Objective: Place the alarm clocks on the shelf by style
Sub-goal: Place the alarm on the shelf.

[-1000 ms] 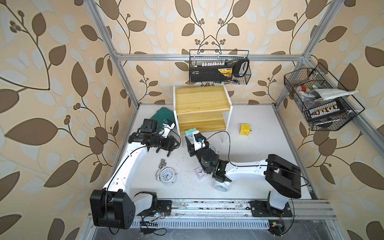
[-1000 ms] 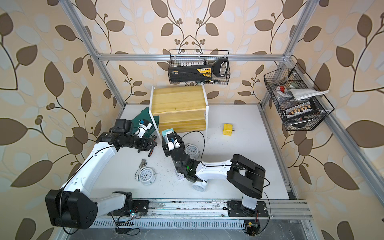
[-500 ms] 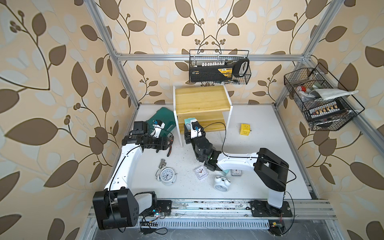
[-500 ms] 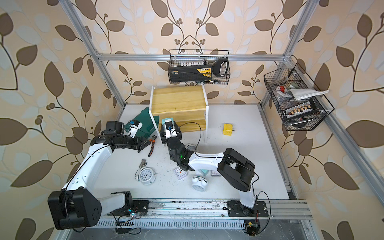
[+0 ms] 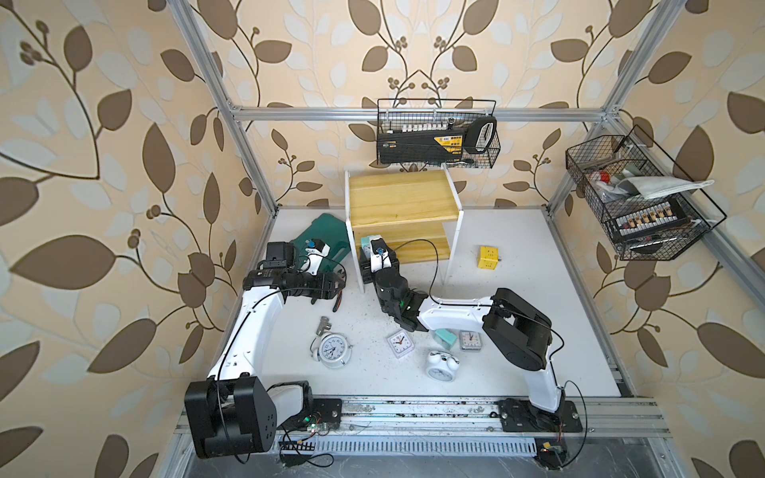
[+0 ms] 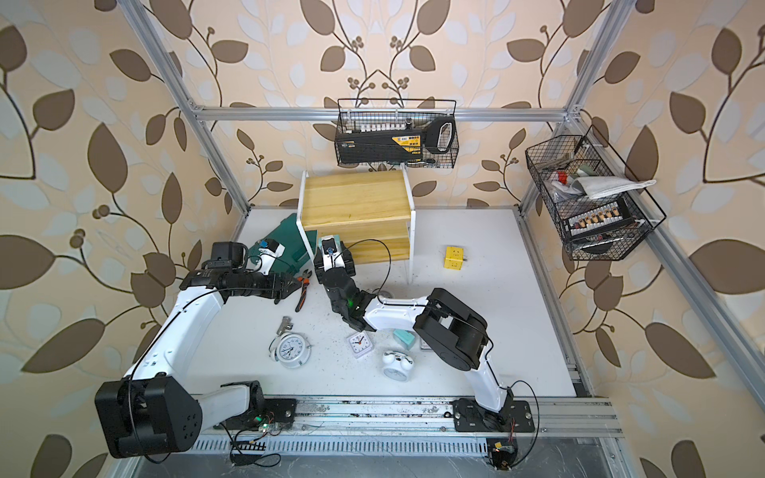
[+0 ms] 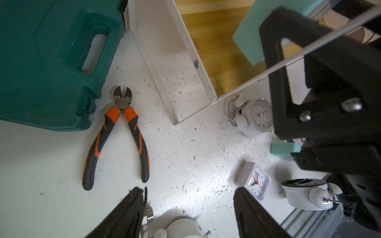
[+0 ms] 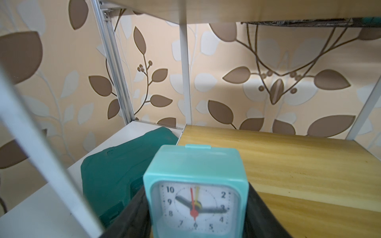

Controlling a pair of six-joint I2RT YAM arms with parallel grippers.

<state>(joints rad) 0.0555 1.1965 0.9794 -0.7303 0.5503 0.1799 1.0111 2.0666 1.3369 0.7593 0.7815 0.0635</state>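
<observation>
Shelf board (image 5: pixel 418 253) now beside mint clock (image 8: pixel 193 162) gripped by right tool (image 8: pixel 196 197) (left tool (image 7: pixel 190 191) open)

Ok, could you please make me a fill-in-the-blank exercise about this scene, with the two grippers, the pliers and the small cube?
1. The right gripper is shut on the mint clock at the ____ board of the shelf.
2. The left gripper is ____ and holds nothing.
3. The pliers have black and ____ handles.
4. The small cube beside the shelf is ____.
Missing words: lower; open; orange; yellow.
</observation>
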